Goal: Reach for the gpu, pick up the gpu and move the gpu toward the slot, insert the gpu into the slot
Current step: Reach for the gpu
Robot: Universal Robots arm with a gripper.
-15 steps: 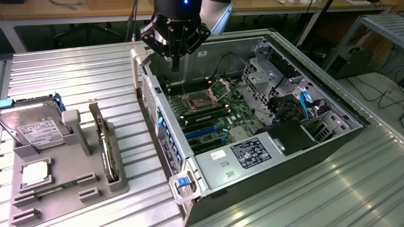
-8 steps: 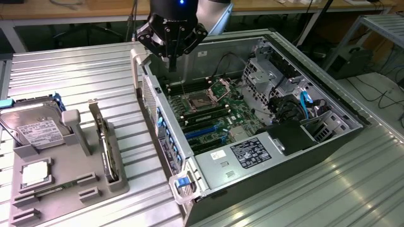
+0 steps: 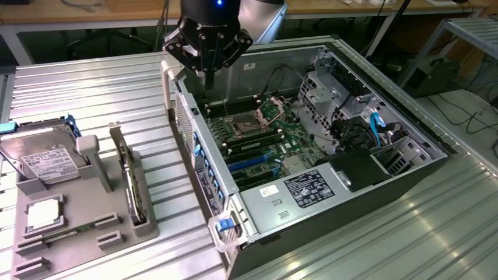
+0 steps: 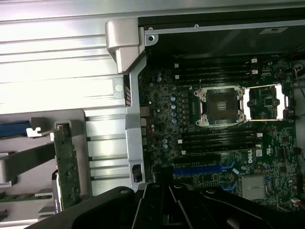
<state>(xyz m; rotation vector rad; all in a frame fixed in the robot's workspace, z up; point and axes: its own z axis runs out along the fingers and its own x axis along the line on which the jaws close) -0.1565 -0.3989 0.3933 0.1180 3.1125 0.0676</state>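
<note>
My gripper point(image 3: 209, 74) hangs at twelve o'clock in the exterior view, over the open computer case point(image 3: 311, 233). Its fingers are pressed together and carry nothing. From the gripper, the gpu point(image 3: 128, 175) is at seven o'clock and well apart. It stands on edge in a groove of the grey holder point(image 3: 86, 233), with its silver bracket at the far end. The same holder carries a hard drive point(image 3: 43, 154) at ten o'clock from the gpu and a square processor chip point(image 3: 43, 214) at eight o'clock. Inside the case lies the green motherboard point(image 3: 292, 143), with its open processor socket point(image 3: 251, 123). The blue slot point(image 3: 249, 163) is at six o'clock from that socket.
</note>
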